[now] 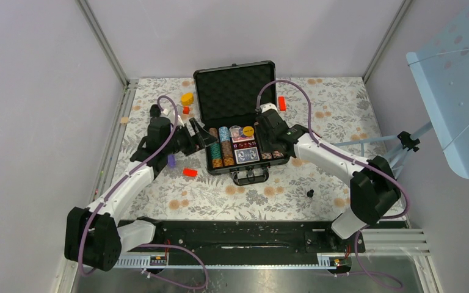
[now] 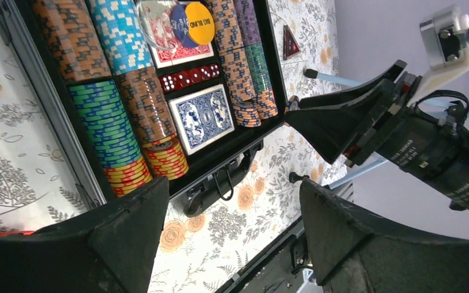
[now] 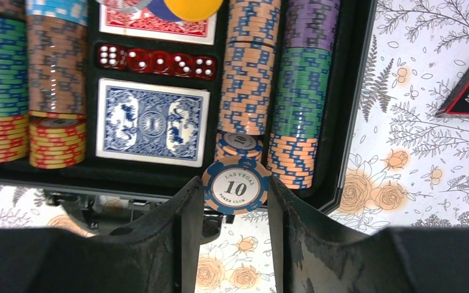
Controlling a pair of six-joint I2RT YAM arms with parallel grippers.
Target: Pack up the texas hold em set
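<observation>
Left edge: we see bare floral mat (image 1: 220,195) between the side rail (image 1: 121,119) and the case (image 1: 232,94), a red block (image 1: 190,172) lying on it.
Left gripper (image 2: 232,195): spread wide, empty, just beside the case's left wall.
Chips (image 3: 244,79): striped rows packed around a blue deck (image 3: 151,121).
Right gripper (image 3: 235,188): clamped on a chip marked 10 (image 3: 236,183), gripped by its rim at the tray's front wall.
Right edge: we find open mat beyond the case.
</observation>
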